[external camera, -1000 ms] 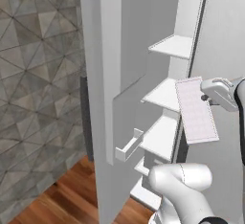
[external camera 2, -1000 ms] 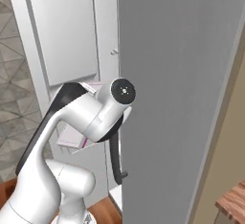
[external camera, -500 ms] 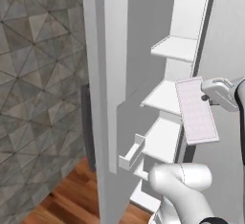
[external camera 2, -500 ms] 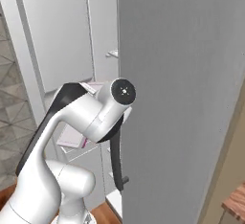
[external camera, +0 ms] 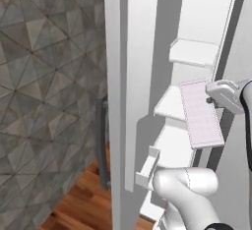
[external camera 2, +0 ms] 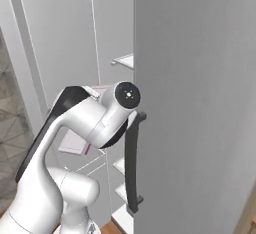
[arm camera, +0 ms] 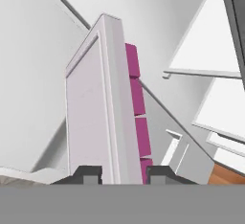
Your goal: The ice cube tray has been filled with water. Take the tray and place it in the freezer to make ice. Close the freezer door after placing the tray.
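The end effector (arm camera: pixel 117 174) (clenched on the ice cube tray (external camera: pixel 201 114), centre-right) should level it before reaching a freezer shelf (external camera: pixel 194 52).

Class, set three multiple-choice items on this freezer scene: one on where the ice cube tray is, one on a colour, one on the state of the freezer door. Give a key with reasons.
1. Where is the ice cube tray?
A. flat on a shelf
B. held in the air before the shelves
C. on the floor

2. What colour are the tray's cell undersides in the hand view?
A. magenta
B. green
C. black

3. The freezer door is
A. shut
B. open
C. removed

Key: 1 B, the tool grips its long side and it hangs tilted, clear of every shelf. 2 A, magenta blocks line its edge. 3 B, the inner shelves are exposed.
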You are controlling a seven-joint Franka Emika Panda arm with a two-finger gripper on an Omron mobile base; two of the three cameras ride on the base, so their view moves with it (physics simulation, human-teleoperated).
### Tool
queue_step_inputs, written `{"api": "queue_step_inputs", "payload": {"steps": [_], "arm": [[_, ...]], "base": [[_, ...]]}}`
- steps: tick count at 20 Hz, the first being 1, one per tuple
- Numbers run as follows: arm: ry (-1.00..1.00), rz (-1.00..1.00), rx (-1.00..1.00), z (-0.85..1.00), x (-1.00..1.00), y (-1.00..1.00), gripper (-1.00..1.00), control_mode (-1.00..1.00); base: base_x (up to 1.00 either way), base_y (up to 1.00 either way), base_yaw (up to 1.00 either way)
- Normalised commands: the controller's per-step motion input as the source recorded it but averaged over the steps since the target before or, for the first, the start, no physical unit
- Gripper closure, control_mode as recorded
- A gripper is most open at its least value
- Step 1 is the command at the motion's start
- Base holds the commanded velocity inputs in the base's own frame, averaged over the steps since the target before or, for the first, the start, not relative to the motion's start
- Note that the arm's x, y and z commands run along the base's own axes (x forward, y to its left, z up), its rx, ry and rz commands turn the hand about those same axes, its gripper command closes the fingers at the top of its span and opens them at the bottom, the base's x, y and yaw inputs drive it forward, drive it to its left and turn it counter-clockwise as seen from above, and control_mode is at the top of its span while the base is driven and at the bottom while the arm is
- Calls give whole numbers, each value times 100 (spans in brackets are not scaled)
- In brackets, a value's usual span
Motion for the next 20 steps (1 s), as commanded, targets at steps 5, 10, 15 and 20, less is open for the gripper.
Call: {"api": "queue_step_inputs", "payload": {"steps": [5,10,15,20], "arm": [[0,0,0,0,0,0,100,100],[0,0,0,0,0,0,100,100],[0,0,0,0,0,0,100,100],[0,0,0,0,0,0,100,100]], "base": [[32,0,-24],[32,16,-23],[28,34,-24],[12,20,-24]]}}
